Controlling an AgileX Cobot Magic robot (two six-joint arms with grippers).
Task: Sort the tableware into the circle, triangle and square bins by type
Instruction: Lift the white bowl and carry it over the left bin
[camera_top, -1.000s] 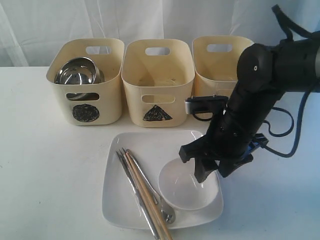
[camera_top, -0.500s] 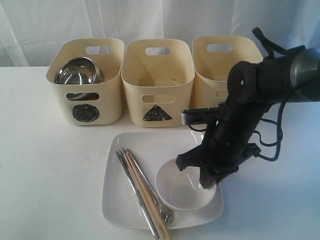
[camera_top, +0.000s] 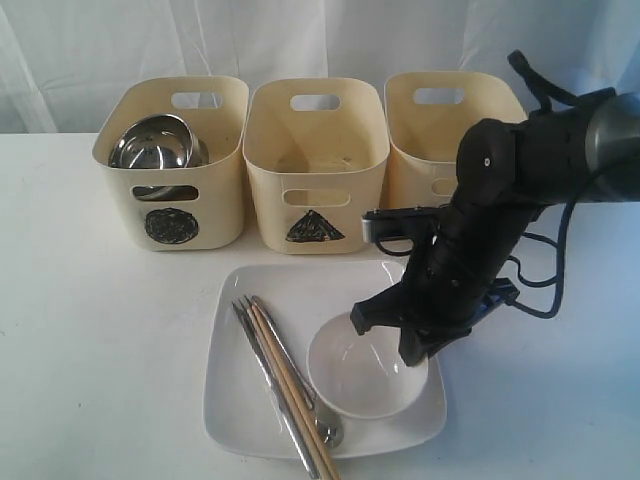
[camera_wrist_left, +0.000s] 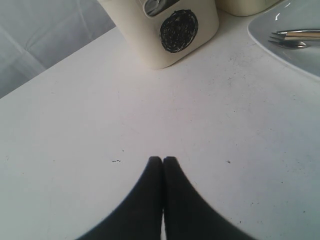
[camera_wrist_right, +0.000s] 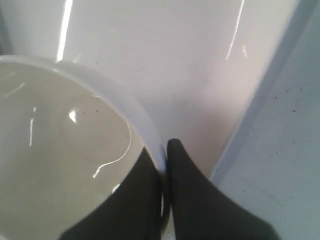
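A small white bowl (camera_top: 360, 378) sits on the white square plate (camera_top: 232, 405). My right gripper (camera_top: 414, 352) is shut on the bowl's right rim, one finger inside and one outside. The right wrist view shows the same pinch of that gripper (camera_wrist_right: 163, 154) on the bowl (camera_wrist_right: 60, 140). Wooden chopsticks (camera_top: 291, 388), a metal fork (camera_top: 262, 368) and a spoon (camera_top: 327, 431) lie on the plate's left half. A shiny steel bowl (camera_top: 150, 145) rests in the circle bin (camera_top: 225, 205). My left gripper (camera_wrist_left: 162, 159) is shut and empty over bare table, near the circle bin (camera_wrist_left: 150, 47).
The triangle bin (camera_top: 315, 190) stands in the middle of the row. A third cream bin (camera_top: 430, 150) is to its right, its mark hidden behind my right arm. A fork (camera_wrist_left: 292, 40) shows on the plate's edge (camera_wrist_left: 295, 62) in the left wrist view.
The right gripper has gone from open above the small white bowl to shut on its rim. The bowl has slid slightly left on the plate.
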